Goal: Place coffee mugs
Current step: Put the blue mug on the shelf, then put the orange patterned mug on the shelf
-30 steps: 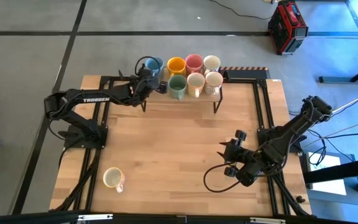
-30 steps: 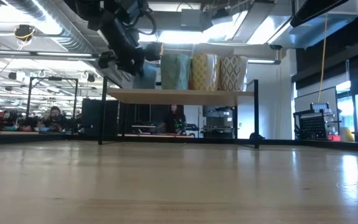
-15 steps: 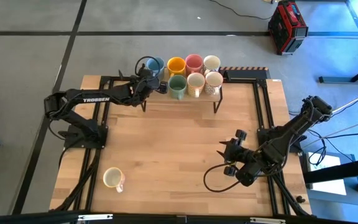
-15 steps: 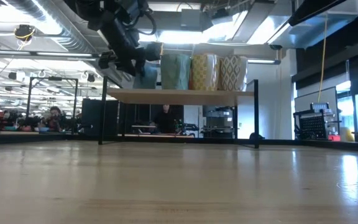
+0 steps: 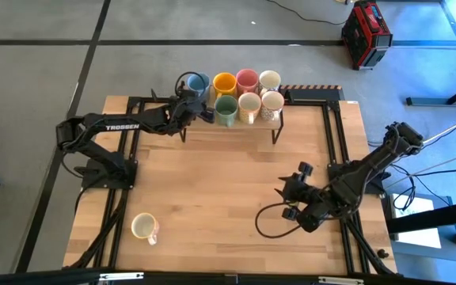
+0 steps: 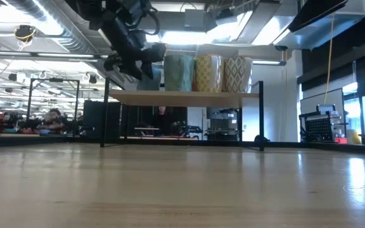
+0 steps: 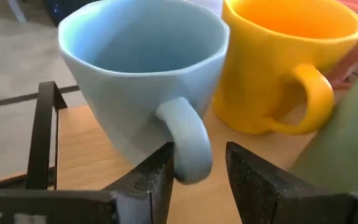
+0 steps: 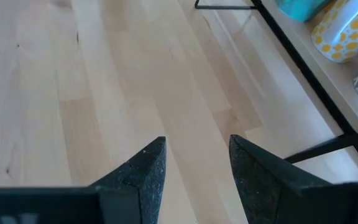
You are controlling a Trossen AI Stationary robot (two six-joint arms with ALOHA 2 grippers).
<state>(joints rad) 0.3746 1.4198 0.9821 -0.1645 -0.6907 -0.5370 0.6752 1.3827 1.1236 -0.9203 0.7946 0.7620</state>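
Observation:
Seven coffee mugs stand on a raised shelf (image 5: pixel 279 120) at the table's far edge: light blue (image 5: pixel 197 81), orange-yellow (image 5: pixel 224 82), pink (image 5: pixel 247 78), white (image 5: pixel 269 78), green (image 5: pixel 226 110), cream (image 5: pixel 249 105) and patterned (image 5: pixel 272 102). My left gripper (image 7: pixel 201 158) is open at the light blue mug (image 7: pixel 135 68). Its fingers stand on either side of the mug's handle (image 7: pixel 188 146), and the mug's base is on the shelf. Another cream mug (image 5: pixel 143 227) lies on the table at the near left. My right gripper (image 8: pixel 194 155) hangs open above bare wood at the near right (image 5: pixel 287 196).
The shelf's black frame legs (image 5: pixel 275 134) stand on the table's far part. Black rails (image 5: pixel 335 150) run along the table's sides. Bare wood (image 5: pixel 220 182) fills the middle. In the low view the shelf board (image 6: pixel 182 95) sits well above the tabletop.
My left gripper has opened at the light blue mug's handle, staying where it was. The mug stands on the shelf as before.

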